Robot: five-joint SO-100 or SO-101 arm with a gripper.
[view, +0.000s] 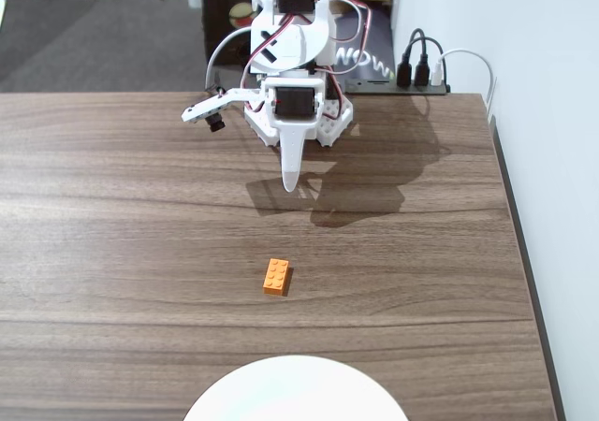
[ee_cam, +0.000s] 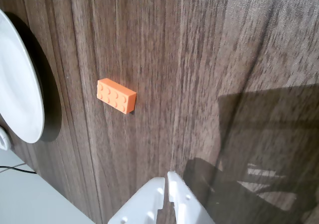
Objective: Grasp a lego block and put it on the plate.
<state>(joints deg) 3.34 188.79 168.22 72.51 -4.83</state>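
The orange lego block (view: 276,277) lies flat on the wooden table, studs up, near the middle. The white plate (view: 296,391) is cut off by the bottom edge of the fixed view, below the block. My white gripper (view: 290,187) hangs at the back of the table, pointing down, well apart from the block. In the wrist view the block (ee_cam: 116,95) sits above and left of my gripper (ee_cam: 166,175), and the plate (ee_cam: 20,87) shows at the left edge. The two fingertips (ee_cam: 158,184) are pressed together with nothing between them.
The arm's base (view: 299,112) stands at the table's back edge with cables and a power strip (view: 421,75) behind it. The table's right edge (view: 519,253) runs along a white wall. A small camera (view: 208,112) sticks out to the left of the arm.
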